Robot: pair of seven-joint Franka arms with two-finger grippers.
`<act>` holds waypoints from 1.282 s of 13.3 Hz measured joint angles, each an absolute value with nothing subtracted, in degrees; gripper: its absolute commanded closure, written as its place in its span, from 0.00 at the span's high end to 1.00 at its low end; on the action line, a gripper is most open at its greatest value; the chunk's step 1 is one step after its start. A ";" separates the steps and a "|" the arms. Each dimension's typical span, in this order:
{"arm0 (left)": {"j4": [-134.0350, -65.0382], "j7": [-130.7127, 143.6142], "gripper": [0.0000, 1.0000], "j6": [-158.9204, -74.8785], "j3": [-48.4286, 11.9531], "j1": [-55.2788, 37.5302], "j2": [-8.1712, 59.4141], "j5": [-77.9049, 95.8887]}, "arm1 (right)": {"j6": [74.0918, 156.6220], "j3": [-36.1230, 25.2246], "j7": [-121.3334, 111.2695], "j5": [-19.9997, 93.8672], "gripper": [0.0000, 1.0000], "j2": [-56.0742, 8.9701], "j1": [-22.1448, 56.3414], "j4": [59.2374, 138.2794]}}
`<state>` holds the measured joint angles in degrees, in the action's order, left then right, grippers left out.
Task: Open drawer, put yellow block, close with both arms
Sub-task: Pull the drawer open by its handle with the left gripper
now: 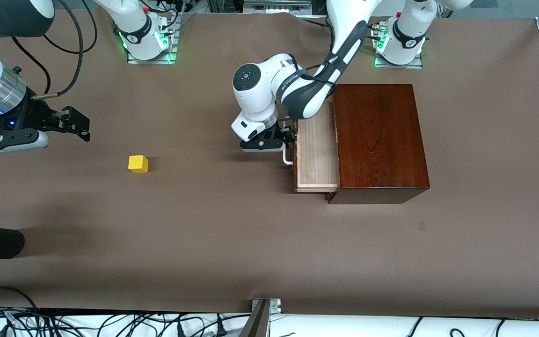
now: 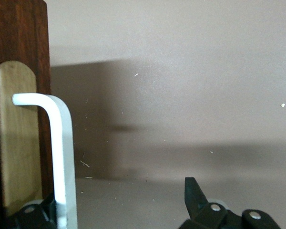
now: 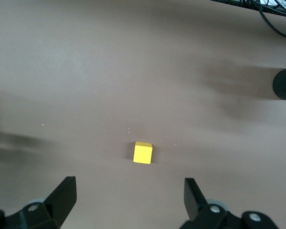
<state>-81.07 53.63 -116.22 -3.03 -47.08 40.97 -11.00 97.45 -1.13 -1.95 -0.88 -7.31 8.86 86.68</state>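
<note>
Left gripper (image 1: 287, 140) is sitting at the white handle (image 2: 62, 157) of the drawer (image 1: 316, 150), fingers spread wide, the bar just inside one finger, nothing clamped. Drawer is standing partly pulled out of the dark box (image 1: 379, 140). Right gripper (image 3: 128, 200) is hanging wide and empty over the table (image 1: 251, 243) near the yellow block (image 1: 138, 164), which is lying well apart from the drawer, toward the right arm's end. Opening looks about done; next calls for the right gripper dropping straight onto the block.

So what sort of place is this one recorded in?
Most likely a robotics lab bench: two arms on bolted bases, a brown-covered table, and loose cables along its edge.
</note>
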 measured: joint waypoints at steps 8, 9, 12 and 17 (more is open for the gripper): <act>-79.92 53.97 1.00 -115.32 -2.89 -47.48 41.54 -11.07 | 97.48 -1.24 -1.95 -0.88 1.00 -7.67 8.47 86.68; -79.63 54.06 1.00 -114.59 -2.93 -47.54 41.55 -11.21 | 97.53 -1.24 -1.95 -0.88 1.00 -7.76 8.47 86.68; -78.64 54.78 1.00 -111.81 -3.42 -47.66 41.53 -11.76 | 97.56 -1.23 -1.95 -0.87 1.00 -7.84 8.47 86.68; -77.42 56.13 1.00 -105.81 -4.79 -50.07 40.90 -15.45 | 97.57 -1.22 -1.95 -0.87 1.00 -8.19 8.48 86.68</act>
